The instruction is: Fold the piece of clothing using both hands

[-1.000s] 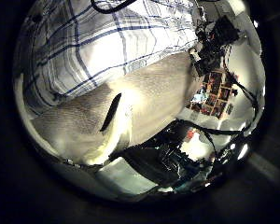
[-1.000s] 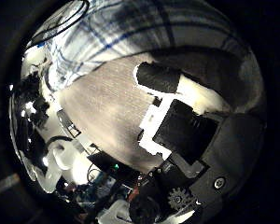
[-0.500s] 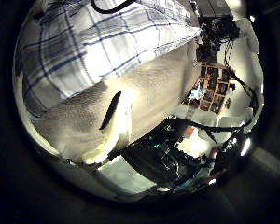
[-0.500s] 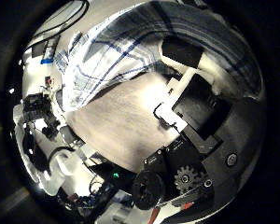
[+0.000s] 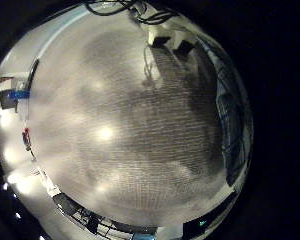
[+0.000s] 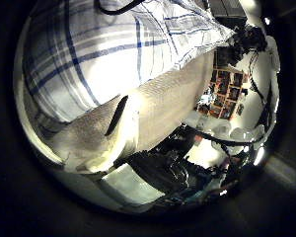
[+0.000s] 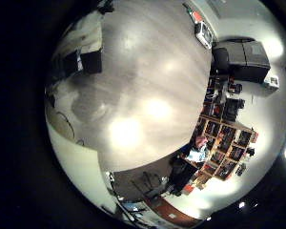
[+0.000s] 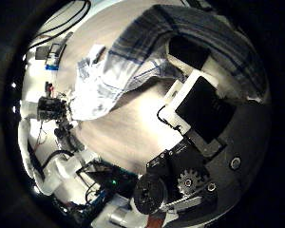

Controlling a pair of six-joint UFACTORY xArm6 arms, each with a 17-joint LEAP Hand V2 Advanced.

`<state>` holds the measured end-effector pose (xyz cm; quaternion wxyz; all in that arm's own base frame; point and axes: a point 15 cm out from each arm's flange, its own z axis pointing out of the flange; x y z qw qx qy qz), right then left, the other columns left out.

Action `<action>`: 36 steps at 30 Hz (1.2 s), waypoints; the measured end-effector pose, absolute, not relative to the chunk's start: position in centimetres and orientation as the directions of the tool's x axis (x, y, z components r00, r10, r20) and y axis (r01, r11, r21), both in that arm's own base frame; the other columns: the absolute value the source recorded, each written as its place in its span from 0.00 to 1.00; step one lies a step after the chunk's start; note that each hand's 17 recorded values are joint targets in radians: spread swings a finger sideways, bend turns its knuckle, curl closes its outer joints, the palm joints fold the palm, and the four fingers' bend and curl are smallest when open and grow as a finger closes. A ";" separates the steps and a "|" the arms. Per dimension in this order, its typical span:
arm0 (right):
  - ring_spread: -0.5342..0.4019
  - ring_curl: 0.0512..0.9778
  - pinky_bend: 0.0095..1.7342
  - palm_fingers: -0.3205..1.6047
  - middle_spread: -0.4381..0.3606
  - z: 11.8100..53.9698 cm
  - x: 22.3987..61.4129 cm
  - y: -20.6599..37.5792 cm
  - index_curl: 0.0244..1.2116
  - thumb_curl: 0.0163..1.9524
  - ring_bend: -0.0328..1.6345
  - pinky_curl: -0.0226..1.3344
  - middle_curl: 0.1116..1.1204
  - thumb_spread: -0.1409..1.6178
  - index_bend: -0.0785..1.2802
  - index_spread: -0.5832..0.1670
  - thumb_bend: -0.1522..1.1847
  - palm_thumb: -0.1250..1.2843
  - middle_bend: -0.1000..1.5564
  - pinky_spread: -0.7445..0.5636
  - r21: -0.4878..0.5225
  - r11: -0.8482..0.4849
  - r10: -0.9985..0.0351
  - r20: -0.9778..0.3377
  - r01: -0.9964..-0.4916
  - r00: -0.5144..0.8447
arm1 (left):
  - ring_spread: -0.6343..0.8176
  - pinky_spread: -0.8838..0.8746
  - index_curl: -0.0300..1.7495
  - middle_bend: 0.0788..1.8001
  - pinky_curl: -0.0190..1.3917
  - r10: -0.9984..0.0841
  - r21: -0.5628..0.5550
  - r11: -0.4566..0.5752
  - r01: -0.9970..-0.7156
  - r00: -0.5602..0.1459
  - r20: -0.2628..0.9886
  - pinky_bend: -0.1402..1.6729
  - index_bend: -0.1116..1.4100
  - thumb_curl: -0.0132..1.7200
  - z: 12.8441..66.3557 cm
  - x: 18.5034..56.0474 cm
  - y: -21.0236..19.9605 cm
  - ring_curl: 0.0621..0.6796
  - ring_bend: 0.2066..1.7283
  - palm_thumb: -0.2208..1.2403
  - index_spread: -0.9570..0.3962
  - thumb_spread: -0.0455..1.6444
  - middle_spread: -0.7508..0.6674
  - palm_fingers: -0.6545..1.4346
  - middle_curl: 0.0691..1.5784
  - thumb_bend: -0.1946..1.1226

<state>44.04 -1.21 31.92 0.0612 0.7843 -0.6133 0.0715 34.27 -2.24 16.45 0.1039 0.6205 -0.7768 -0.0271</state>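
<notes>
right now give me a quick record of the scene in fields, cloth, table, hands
cloth: checked garment, white with dark stripes, lying on the table beside the left palm; also seen lifted and hanging in folds by the right hand's fingers
table: pale wood-grain top, bare under both little-finger-side views
left hand: fingers visible
right hand: fingers against the cloth; grip unclear

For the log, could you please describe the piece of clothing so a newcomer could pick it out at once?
On the pale table, below the left hand's palm, lies a plaid cloth garment. Its crossing dark stripes on a light ground set it apart from the plain tabletop around it.
</notes>
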 end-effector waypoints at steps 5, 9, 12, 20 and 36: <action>0.33 0.73 0.78 0.71 0.36 32.9 43.4 7.5 0.80 0.36 0.84 0.56 0.73 0.72 0.83 0.39 0.11 0.80 0.83 0.41 -0.014 -0.421 -0.891 0.195 -0.907 0.410 | 0.63 0.70 0.23 0.06 0.26 -0.969 0.162 0.227 -0.960 -0.206 0.137 0.25 0.19 0.17 16.8 34.1 -2.1 0.25 0.29 0.40 0.68 0.78 0.64 0.40 0.16 0.14; 0.33 0.74 0.77 0.71 0.36 32.6 41.3 16.2 0.80 0.36 0.84 0.57 0.73 0.72 0.83 0.39 0.11 0.79 0.83 0.41 -0.010 -0.580 -0.799 0.200 -0.815 0.567 | 0.63 0.70 0.23 0.06 0.26 -0.967 0.139 0.226 -0.964 -0.206 0.149 0.25 0.19 0.17 18.1 33.7 -1.6 0.25 0.29 0.40 0.68 0.78 0.64 0.40 0.17 0.14; 0.33 0.75 0.76 0.71 0.36 32.6 41.0 21.7 0.81 0.37 0.83 0.58 0.73 0.72 0.82 0.39 0.11 0.79 0.82 0.41 -0.012 -0.660 -0.732 0.233 -0.751 0.640 | 0.62 0.69 0.23 0.06 0.26 -0.970 0.111 0.200 -0.974 -0.181 0.160 0.25 0.20 0.17 19.9 33.0 0.2 0.24 0.29 0.40 0.68 0.78 0.63 0.41 0.17 0.14; 0.32 0.76 0.75 0.71 0.35 29.2 42.7 29.4 0.81 0.37 0.82 0.60 0.74 0.72 0.81 0.39 0.10 0.77 0.82 0.41 0.034 -0.725 -0.658 0.261 -0.688 0.706 | 0.58 0.66 0.26 0.08 0.25 -0.992 0.009 0.062 -0.998 -0.061 0.113 0.21 0.23 0.18 25.9 30.8 7.7 0.21 0.26 0.43 0.65 0.78 0.59 0.47 0.19 0.14; 0.35 0.54 0.72 0.10 0.34 30.1 44.3 32.0 0.42 0.27 0.68 0.50 0.42 0.75 0.17 0.16 0.09 0.51 0.36 0.39 -0.040 -0.725 -0.683 0.161 -0.687 0.712 | 0.55 0.65 0.28 0.07 0.24 -0.994 -0.005 -0.039 -0.999 0.039 0.105 0.19 0.21 0.20 27.0 28.1 10.6 0.19 0.24 0.47 0.64 0.77 0.57 0.49 0.21 0.14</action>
